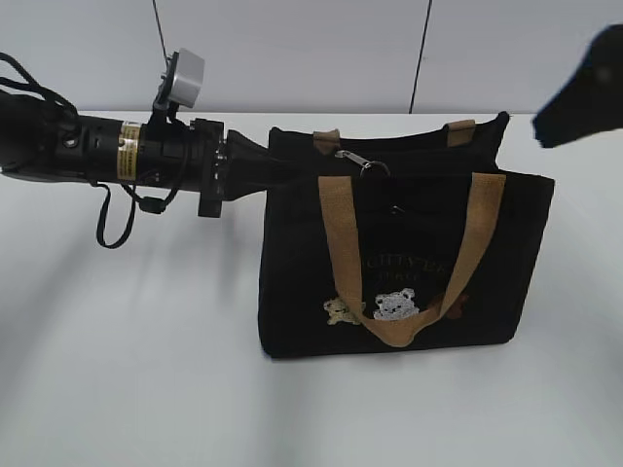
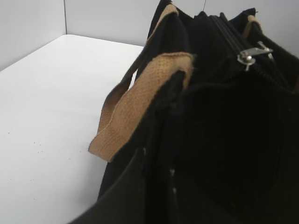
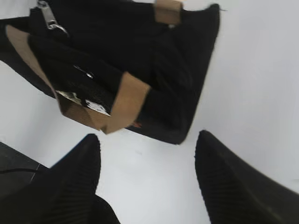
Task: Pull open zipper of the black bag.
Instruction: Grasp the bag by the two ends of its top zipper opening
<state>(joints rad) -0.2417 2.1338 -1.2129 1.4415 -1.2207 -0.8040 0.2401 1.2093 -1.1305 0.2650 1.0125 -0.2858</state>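
Standing upright on the white surface, the black bag was seen with its bear patches and faint lettering turned toward the exterior camera. One tan handle was draped down over the bag's front face, and a second handle was glimpsed at the bag's rear edge. The zipper was found along the top of the bag, its small silvery pull lying left of the bag's middle.

The left claw was reached in level from the bag's left side, and its tip was set against the bag's upper left corner, its fingers drawn together; whether fabric was pinched there could not be told, since black was lost against black. In the left wrist view the pull was seen beyond the near handle.

The right claw was held above the bag's right end and clear of it, its two fingers spread apart with nothing between them.
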